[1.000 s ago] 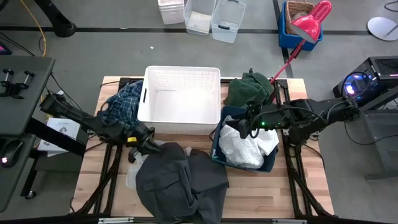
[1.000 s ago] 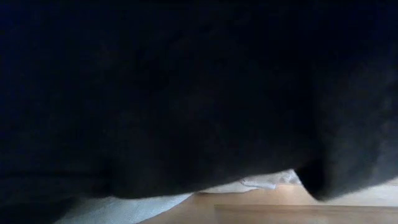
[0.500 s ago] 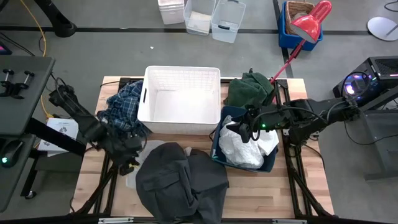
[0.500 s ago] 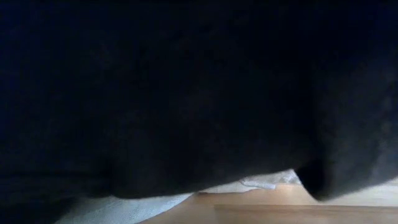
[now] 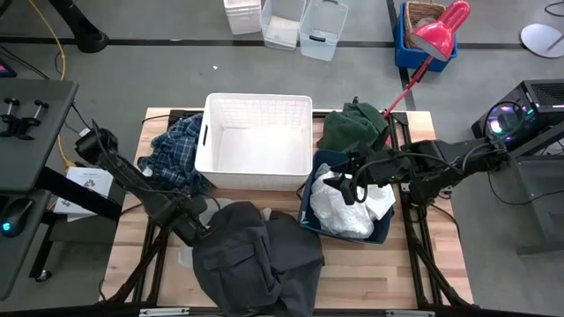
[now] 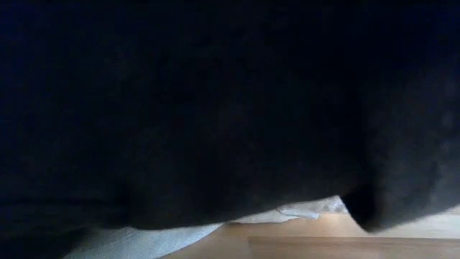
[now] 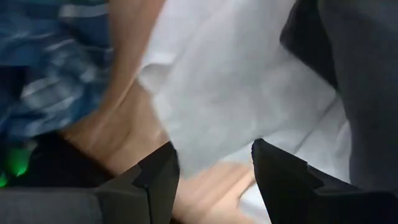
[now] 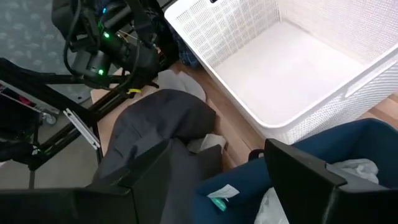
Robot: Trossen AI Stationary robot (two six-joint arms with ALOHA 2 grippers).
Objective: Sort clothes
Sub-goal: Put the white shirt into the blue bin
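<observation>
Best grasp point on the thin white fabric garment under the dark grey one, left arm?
Pinch the thin white fabric garment at its loose edge lying flat on the wooden table, coming from the table's left side; the large dark grey garment covers the rest. The left gripper is open at that edge.

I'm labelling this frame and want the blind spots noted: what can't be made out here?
- Low view: the dark grey garment lies against the lens, hiding nearly the whole table.
- High view: most of the thin white garment is buried under the grey one.
- Left wrist view: blurred; the left end effector is open over white cloth.
- Right end effector: open above the navy bin.
</observation>
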